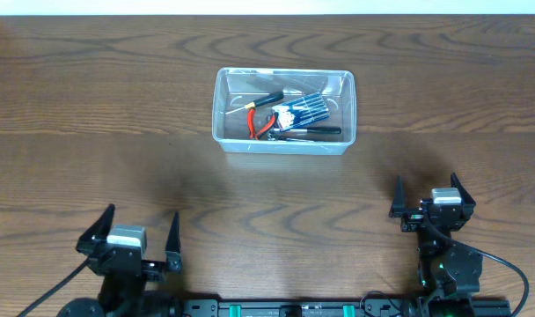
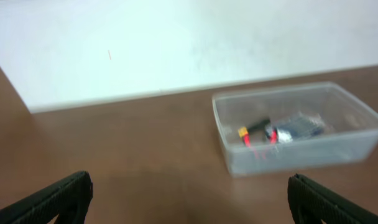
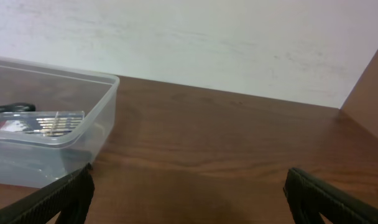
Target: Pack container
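Overhead, your left claw and right claw sit released, empty; a careless reach ahead could shove the light container.

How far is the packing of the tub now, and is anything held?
Done: red pliers and a packet of small tools lie inside the tub. In hand: nothing; the left pincer and the right pincer are open, away from it. Left: no other item or lid is in view.

Centred on brown wooden table: clear rectangular plastic container, holding red-handled pliers left of blue packet.
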